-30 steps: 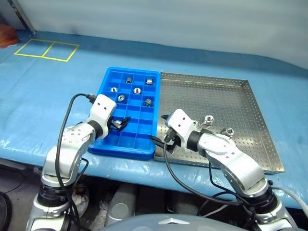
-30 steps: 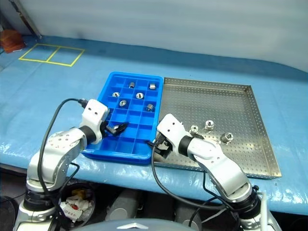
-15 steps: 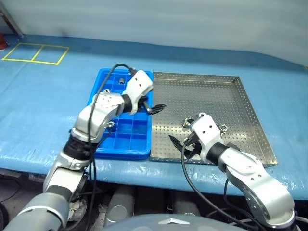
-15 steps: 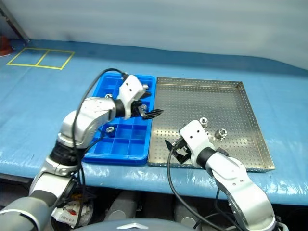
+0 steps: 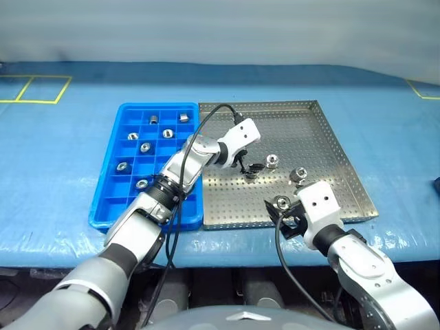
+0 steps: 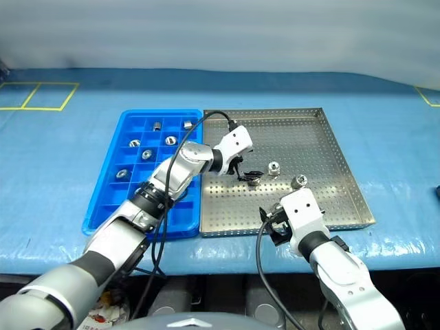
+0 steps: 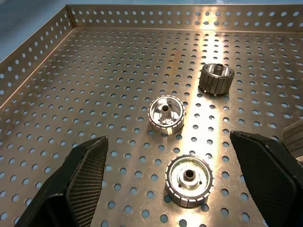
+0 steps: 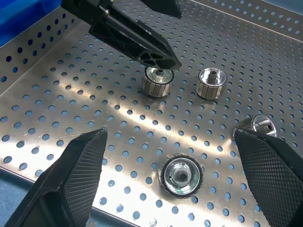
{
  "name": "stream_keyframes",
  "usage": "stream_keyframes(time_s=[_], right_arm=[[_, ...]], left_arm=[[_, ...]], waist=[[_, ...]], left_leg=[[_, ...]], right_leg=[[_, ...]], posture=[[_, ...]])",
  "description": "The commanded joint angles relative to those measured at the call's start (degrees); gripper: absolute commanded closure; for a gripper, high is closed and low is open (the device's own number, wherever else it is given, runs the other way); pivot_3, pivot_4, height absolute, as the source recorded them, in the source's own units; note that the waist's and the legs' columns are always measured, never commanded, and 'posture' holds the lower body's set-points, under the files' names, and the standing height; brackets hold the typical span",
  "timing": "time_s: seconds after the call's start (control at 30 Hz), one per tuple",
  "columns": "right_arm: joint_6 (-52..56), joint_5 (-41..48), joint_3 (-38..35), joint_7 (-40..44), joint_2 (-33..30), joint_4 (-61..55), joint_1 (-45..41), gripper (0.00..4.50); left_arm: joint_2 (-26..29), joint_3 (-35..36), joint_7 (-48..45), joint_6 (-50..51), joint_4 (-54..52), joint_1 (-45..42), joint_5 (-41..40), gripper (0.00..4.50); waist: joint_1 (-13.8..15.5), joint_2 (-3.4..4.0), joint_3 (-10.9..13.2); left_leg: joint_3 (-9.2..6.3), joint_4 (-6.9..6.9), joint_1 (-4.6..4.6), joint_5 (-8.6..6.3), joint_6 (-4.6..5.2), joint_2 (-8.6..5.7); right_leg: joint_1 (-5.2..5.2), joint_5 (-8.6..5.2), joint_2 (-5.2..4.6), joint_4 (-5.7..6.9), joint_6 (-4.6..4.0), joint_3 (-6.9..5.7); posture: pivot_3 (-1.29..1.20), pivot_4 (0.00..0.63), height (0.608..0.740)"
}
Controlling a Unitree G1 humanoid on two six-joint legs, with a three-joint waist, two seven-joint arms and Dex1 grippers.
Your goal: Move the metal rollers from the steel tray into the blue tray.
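The steel tray (image 5: 302,130) lies on the blue table, touching the right side of the blue tray (image 5: 103,199). Several metal rollers (image 5: 145,146) sit in the blue tray's compartments. More rollers stand on the steel tray's perforated floor. My left gripper (image 5: 245,165) reaches across over the steel tray and is open, its fingers (image 7: 75,184) set either side of the nearest roller (image 7: 189,180). Two others (image 7: 166,115) stand beyond it. My right gripper (image 5: 283,214) is open at the tray's near rim, with one roller (image 8: 181,176) just ahead between its fingers.
Yellow tape marks (image 5: 34,89) lie on the blue table cover at the far left, and another (image 5: 423,89) at the far right. A black cable (image 5: 206,127) loops from the left wrist over the trays' seam. The table's front edge runs just below both trays.
The camera has swung right. My left gripper crossed from over the blue tray onto the steel tray, down to a roller. My right gripper moved right along the tray's near rim. Both stayed open.
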Motion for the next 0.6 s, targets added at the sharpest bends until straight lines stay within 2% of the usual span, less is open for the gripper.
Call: stream_keyframes(time_s=[0.03,0.27,0.37,0.53,0.6], right_arm=[[-2.51,1.42,-0.84,-1.75,-0.81,-2.45,0.18,0.00],[-1.40,3.31,-0.34,-3.03,-2.14,-2.45,-2.08,0.00],[-1.18,4.12,-0.43,-3.48,-2.55,-2.45,-2.56,0.00],[-1.01,5.24,-1.07,-3.59,-3.48,-2.45,-2.57,0.00],[-0.57,5.55,-1.27,-3.30,-3.99,-2.45,-3.11,0.00]], left_arm=[[-2.44,-0.47,0.14,-4.12,4.23,-2.15,2.21,0.03],[-6.94,-0.59,2.78,-8.50,14.15,-3.21,6.86,0.03],[-7.45,0.07,3.58,-9.02,15.51,-3.32,7.89,0.63],[-6.88,1.03,3.56,-8.42,14.99,-3.65,8.66,2.33],[-5.97,1.19,2.62,-7.90,13.57,-3.78,8.70,2.79]], waist=[[-0.21,0.00,0.00],[-0.22,0.00,0.00],[-0.22,0.00,0.00],[-0.18,0.00,0.00],[-0.16,0.00,0.00]], left_leg=[[0.01,0.00,0.00,0.00,0.01,0.00],[0.06,0.02,0.00,-0.02,0.04,0.00],[0.06,0.02,0.00,-0.03,0.05,0.00],[0.08,0.03,0.00,-0.03,0.07,0.01],[0.10,0.05,0.00,-0.04,0.08,0.01]], right_leg=[[0.00,0.00,0.00,0.00,0.00,0.01],[-0.01,0.02,0.00,0.00,0.02,0.05],[-0.01,0.02,0.00,0.00,0.03,0.06],[-0.01,0.03,-0.01,0.00,0.04,0.08],[-0.01,0.04,-0.01,0.00,0.06,0.09]], posture=[[-0.14,0.150,0.740],[-0.14,0.150,0.740],[-0.13,0.150,0.740],[-0.13,0.150,0.740],[-0.10,0.150,0.740]])
